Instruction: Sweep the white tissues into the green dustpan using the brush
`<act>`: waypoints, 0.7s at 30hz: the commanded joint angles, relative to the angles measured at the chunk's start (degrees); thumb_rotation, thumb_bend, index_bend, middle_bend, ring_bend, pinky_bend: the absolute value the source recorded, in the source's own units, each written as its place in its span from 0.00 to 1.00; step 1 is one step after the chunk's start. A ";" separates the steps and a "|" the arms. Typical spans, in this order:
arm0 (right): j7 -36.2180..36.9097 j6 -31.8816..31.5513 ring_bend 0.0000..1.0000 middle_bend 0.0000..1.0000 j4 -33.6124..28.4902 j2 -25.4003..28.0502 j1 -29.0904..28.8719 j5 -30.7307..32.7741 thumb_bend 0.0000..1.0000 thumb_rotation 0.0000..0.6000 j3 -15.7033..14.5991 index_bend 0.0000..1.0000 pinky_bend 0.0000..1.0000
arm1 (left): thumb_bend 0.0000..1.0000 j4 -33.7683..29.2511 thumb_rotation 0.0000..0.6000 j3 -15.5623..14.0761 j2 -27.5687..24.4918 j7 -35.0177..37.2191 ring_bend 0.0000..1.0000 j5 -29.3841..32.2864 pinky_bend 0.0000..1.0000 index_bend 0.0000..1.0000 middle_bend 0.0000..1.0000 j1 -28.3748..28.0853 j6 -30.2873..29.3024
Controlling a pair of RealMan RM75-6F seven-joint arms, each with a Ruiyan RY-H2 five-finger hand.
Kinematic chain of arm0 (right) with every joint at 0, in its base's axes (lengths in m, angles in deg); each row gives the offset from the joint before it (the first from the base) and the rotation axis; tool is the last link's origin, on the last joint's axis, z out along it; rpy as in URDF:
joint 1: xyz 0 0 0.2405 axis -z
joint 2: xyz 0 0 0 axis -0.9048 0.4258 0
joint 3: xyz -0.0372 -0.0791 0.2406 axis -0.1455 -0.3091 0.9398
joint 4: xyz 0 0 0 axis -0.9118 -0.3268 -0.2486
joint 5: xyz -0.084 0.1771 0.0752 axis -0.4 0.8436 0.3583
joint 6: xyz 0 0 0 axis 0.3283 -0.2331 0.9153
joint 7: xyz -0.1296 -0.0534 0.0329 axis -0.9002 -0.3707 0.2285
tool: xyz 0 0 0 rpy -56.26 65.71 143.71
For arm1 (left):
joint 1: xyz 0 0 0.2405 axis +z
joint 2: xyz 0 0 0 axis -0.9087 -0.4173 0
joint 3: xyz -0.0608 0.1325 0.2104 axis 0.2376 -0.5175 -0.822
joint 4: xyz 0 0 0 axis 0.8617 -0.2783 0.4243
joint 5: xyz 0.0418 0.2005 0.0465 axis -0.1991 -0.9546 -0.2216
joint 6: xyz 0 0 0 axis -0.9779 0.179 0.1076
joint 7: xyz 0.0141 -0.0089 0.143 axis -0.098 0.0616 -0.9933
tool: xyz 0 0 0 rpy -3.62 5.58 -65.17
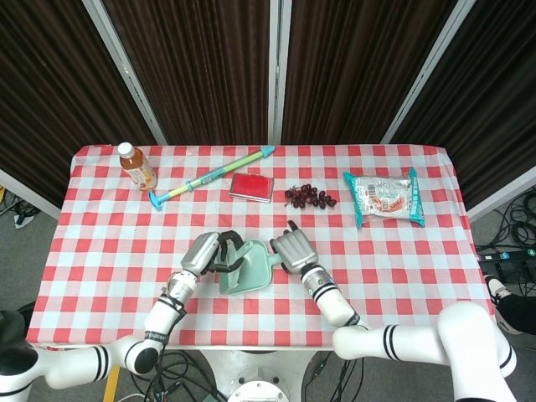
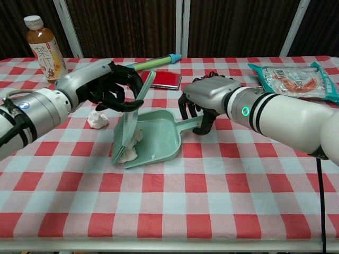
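Head and chest views of a table covered in a red-and-white checked cloth (image 2: 212, 211). The left hand (image 2: 108, 84) has its fingers wrapped around the handle of a pale green brush (image 2: 130, 119), which stands tilted with its bristle end down at the left edge of the green dustpan (image 2: 159, 140). The right hand (image 2: 206, 95) has its fingers curled around the dustpan's handle (image 2: 192, 126), on the right side of the pan; the pan's open mouth faces left and near.

White tissues: crumpled tissue (image 2: 130, 151) lies at the mouth of the dustpan, just under and against the brush bristles; whether it rests fully inside the pan cannot be told. A separate tissue (image 2: 97, 119) lies on the cloth to the left of the brush, apart from the pan.

In the head view the left hand (image 1: 205, 251) and right hand (image 1: 293, 249) sit close on either side of the dustpan (image 1: 251, 270), near the front middle of the table.

Along the far side, from left to right: a bottle of amber drink (image 2: 43, 45), a long green and yellow stick with a blue tip (image 1: 209, 178), a flat red case (image 1: 252, 186), a bunch of dark grapes (image 1: 310, 197), and a snack packet (image 1: 385, 197).
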 commanded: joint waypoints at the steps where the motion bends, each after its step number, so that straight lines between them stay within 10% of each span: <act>1: 0.23 -0.18 0.32 0.58 0.24 -0.30 0.02 -0.06 0.34 1.00 0.18 0.69 0.11 | 0.47 -0.22 1.00 1.09 0.86 0.03 0.69 0.29 0.88 0.54 0.56 -0.93 0.58; 21: 2.01 -1.82 0.32 0.59 1.40 -1.16 1.83 -1.34 0.34 1.00 0.70 0.69 0.11 | 0.47 -0.73 1.00 2.15 -8.58 7.95 0.67 -2.55 0.88 0.54 0.56 2.09 -0.55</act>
